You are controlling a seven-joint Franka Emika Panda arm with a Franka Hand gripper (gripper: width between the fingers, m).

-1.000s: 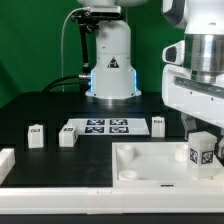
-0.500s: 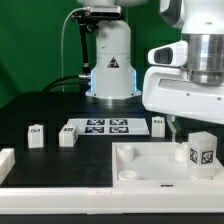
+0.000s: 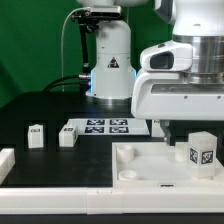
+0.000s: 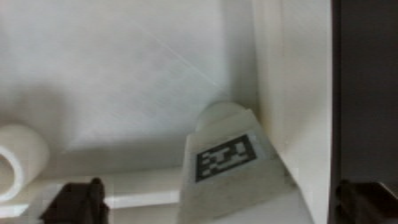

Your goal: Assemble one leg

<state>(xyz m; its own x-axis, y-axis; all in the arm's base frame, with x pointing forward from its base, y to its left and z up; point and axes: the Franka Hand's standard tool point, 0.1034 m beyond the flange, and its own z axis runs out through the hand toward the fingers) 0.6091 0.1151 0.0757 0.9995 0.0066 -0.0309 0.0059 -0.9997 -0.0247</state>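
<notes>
On the panel (image 3: 150, 165), the leg (image 3: 202, 152) was left standing; the fingers (image 4: 86, 200) were spread wide, empty, and shifted off toward the exterior view's left.

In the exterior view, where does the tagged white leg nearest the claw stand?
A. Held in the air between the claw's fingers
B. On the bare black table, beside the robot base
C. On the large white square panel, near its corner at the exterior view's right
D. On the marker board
C: the leg stands upright on the large white square panel, at the exterior view's right, and the claw is open around nothing.
</notes>
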